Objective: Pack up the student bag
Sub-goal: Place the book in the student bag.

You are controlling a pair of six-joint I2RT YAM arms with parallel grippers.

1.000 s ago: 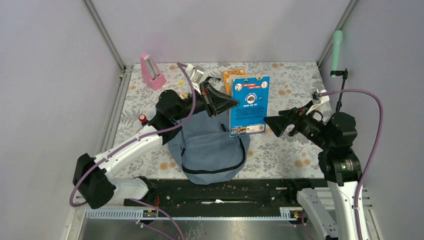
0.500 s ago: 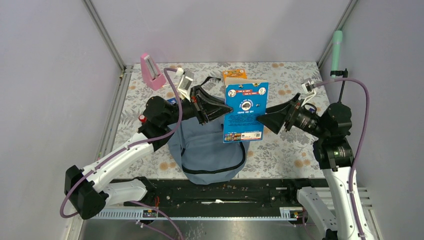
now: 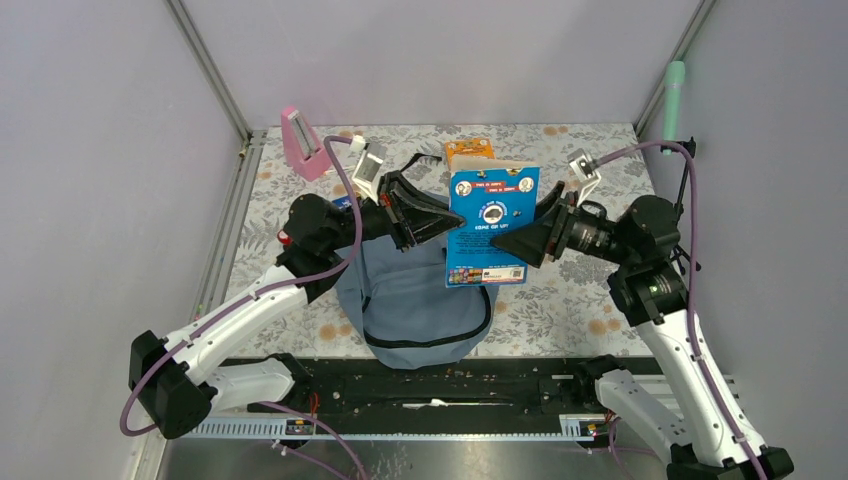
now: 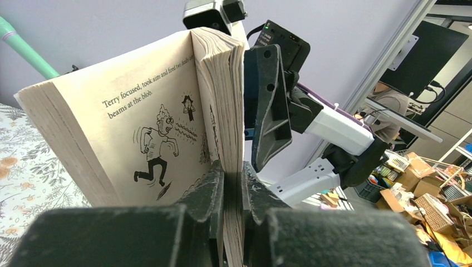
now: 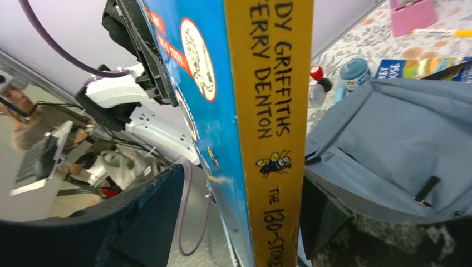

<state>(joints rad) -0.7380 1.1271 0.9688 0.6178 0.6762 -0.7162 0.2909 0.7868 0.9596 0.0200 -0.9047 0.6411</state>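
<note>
Top external, left gripper [image 3: 443,216] clamping book [image 3: 490,215] above student bag [image 3: 420,300], right gripper [image 3: 503,244] open astride book.

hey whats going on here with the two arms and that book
The left gripper is shut on some pages of a blue-covered paperback book, holding it in the air above the grey-blue fabric backpack lying on the table. The right gripper is open, straddling the book's yellow spine, not yet clamped.

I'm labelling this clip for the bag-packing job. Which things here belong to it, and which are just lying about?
In the job: student bag; blue book, pinched in the left claw; right claw, open astride its spine.
Lying about: pink object; orange book; red-capped bottle.
</note>
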